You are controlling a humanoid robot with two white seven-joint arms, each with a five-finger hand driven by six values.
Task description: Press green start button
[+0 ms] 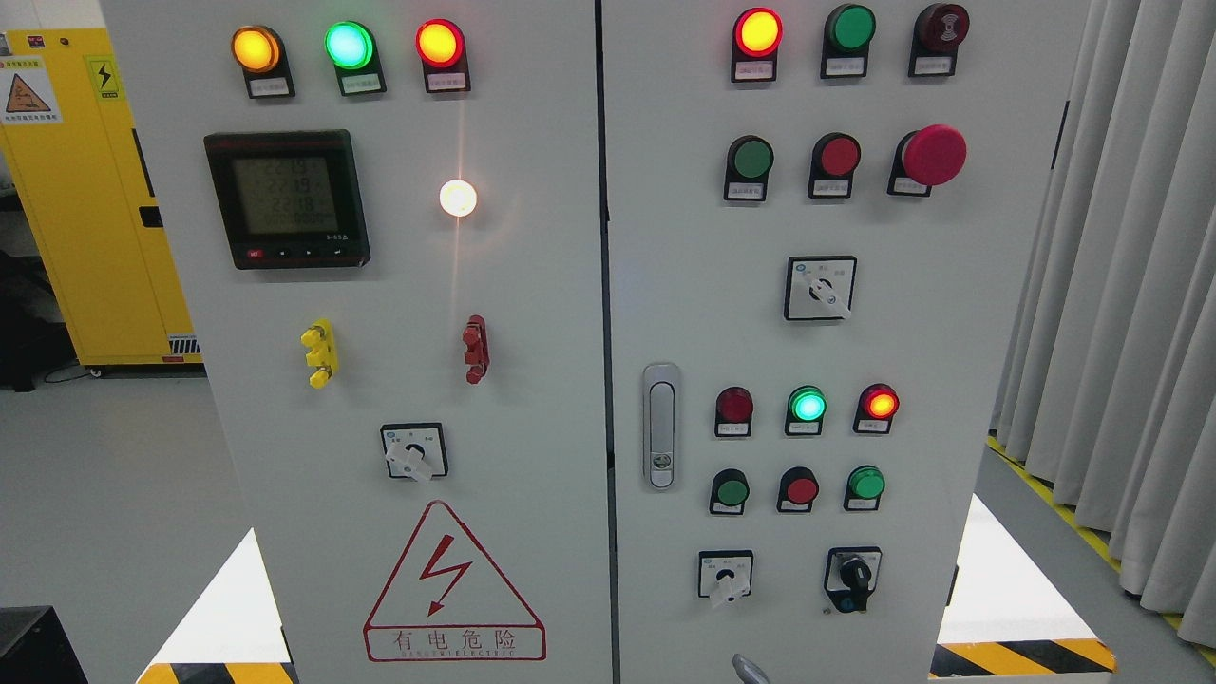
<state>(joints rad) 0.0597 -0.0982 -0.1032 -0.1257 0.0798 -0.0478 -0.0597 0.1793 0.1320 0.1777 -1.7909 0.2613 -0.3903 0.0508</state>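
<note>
while the grey two-door control cabinet (532, 399) fills the view, round green push buttons sit unpressed on its right door, upper (752, 158) and lower (731, 491); fingers can't be judged, just a grey tip (749, 669) at the bottom edge.

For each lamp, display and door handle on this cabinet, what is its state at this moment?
Top left lamps, amber, green, red: lit.
White lamp: lit.
Meter display: on.
Top right red lamp: lit.
Top right green lamp: unlit.
Lower dark red lamp: unlit.
Lower green lamp: lit.
Lower red lamp: lit.
Door handle: flush, closed.
</note>
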